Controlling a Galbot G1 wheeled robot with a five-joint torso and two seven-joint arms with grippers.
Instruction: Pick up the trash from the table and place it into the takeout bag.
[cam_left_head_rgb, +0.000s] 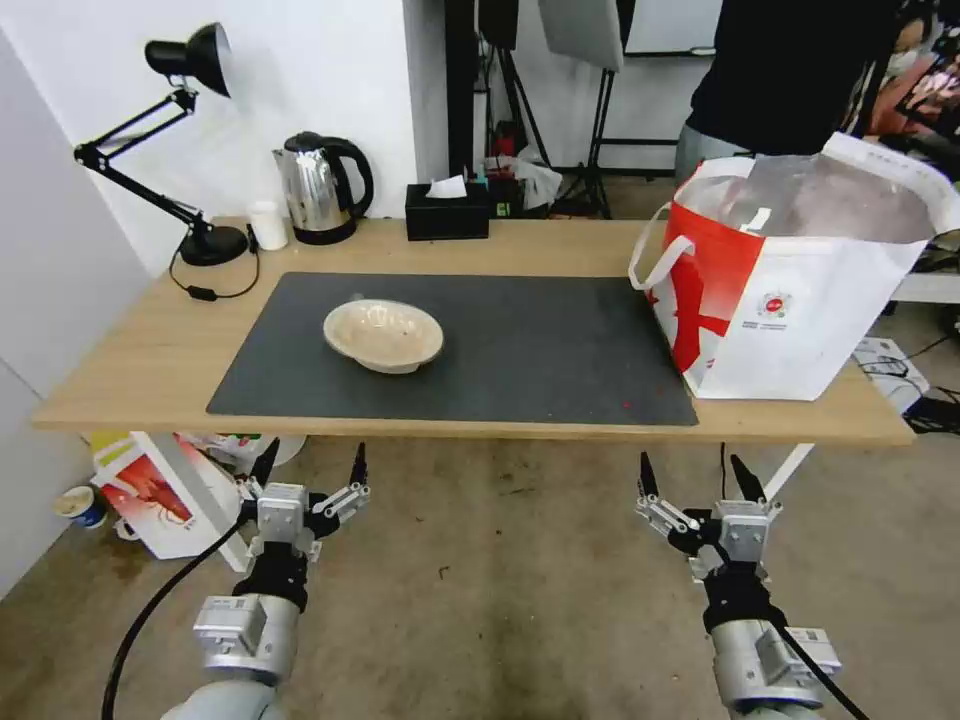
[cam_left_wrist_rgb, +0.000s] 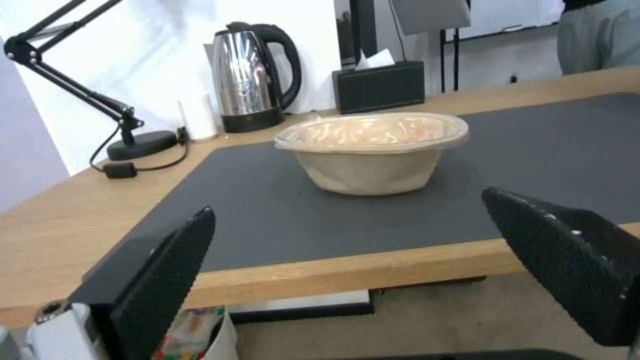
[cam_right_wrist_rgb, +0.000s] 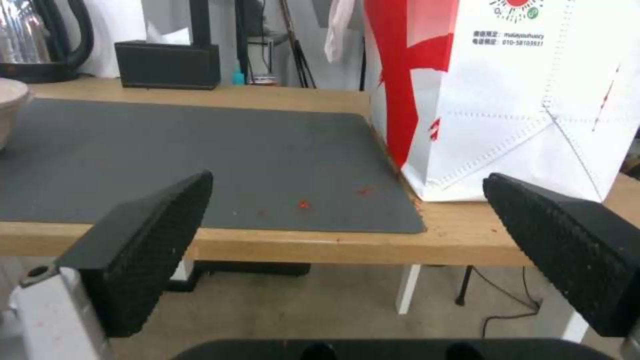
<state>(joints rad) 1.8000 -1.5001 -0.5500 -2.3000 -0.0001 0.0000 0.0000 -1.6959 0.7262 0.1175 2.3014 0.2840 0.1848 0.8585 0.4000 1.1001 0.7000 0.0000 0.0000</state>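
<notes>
With both the left gripper (cam_left_head_rgb: 311, 467) and right gripper (cam_left_head_rgb: 694, 475) held open short of the table (cam_left_head_rgb: 130, 340), 1 bowl (cam_left_head_rgb: 384, 335) is judged left to be grasped and carried to the bag (cam_left_head_rgb: 790, 270).

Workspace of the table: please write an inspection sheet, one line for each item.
Surface: light-wood table with dark grey mat; few red crumbs near the bag.
Job's things: beige paper bowl upright on the mat; takeout bag standing open on the right.
Clutter: kettle, tissue box, desk lamp, small white cup.
End effectors: left and right open, before the table edge.
Cables: lamp cord.
Surroundings: red-and-white bag on the floor.
</notes>
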